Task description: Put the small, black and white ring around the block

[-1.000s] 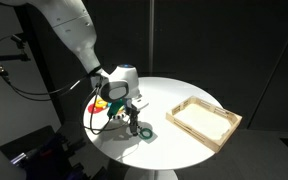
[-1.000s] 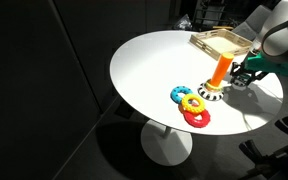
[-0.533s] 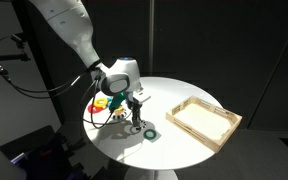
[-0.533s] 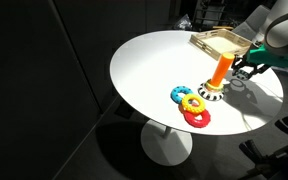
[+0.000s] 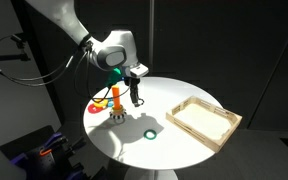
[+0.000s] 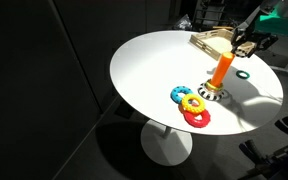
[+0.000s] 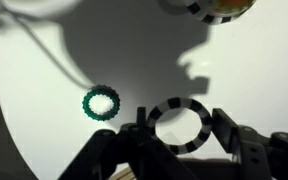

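In the wrist view my gripper [image 7: 181, 128] is shut on the small black and white ring [image 7: 197, 132], which lies flat between the fingers, lifted above the white table. The orange block [image 5: 116, 97] stands upright on the table with a wider black and white ring [image 5: 115, 116] around its base. It also shows in an exterior view [image 6: 221, 70]. My gripper [image 5: 134, 98] hangs in the air just beside the block, about level with its top, and in an exterior view [image 6: 243, 46] it is beyond the block. The plain green ring [image 7: 101, 102] lies on the table.
A wooden tray [image 5: 224, 123] sits on the round table near its edge and shows in an exterior view [image 6: 210, 43]. Flat blue, yellow and red pieces [image 6: 189, 104] lie by the block. The green ring [image 5: 151, 133] lies between block and tray.
My gripper has risen from the table beside the green ring, carrying the small black and white ring up and towards the block's top. The green ring stayed on the table.
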Motion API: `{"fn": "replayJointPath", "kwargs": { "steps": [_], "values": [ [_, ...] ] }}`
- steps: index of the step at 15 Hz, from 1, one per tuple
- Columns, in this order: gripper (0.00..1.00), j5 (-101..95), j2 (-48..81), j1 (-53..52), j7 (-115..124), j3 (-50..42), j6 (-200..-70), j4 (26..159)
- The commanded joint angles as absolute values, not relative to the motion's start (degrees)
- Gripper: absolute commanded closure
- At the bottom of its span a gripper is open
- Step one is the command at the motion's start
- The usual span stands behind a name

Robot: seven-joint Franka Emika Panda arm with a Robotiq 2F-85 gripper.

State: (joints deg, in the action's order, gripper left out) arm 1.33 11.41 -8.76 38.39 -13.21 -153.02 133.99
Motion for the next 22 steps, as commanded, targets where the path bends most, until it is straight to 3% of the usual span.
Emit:
{"fn": "replayJointPath", "kwargs": {
  "steps": [1, 8, 22],
  "values": [
    [0.58, 0.43, 4.62, -6.98, 38.66, -9.44, -146.24, 134.26],
    [0.58, 1.04, -1.1, -5.64, 38.38, -2.18, -137.37, 133.97],
    [0.58, 1.2, 2.01, -5.87, 38.07, 2.59, -137.8, 133.86]
  ]
}}
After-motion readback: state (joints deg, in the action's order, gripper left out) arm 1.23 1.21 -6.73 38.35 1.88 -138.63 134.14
